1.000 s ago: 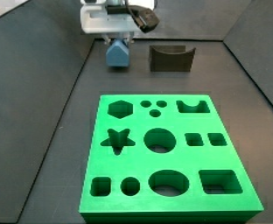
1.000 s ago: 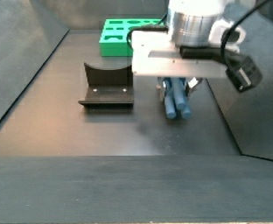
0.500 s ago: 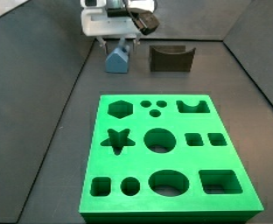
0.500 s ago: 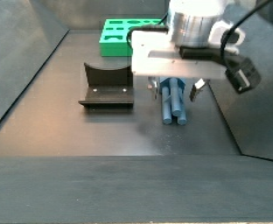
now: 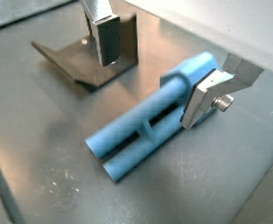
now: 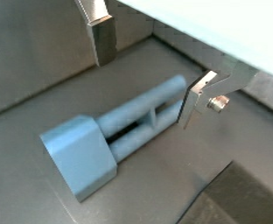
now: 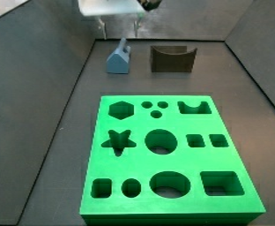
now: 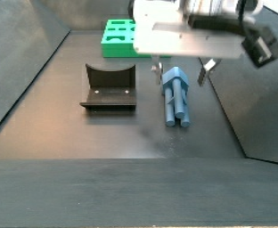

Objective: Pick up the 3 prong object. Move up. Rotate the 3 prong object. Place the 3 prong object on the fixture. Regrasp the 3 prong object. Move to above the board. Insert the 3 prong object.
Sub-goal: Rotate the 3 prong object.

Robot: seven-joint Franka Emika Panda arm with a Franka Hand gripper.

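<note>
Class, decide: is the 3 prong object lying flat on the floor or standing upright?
Lying flat. The 3 prong object stretches along the floor beside the fixture, prongs horizontal. The gripper is above it, fingers apart.

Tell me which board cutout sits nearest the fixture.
The U-shaped notch cutout at the board's far corner, just below the fixture; gripper hovers over the 3 prong object.
</note>
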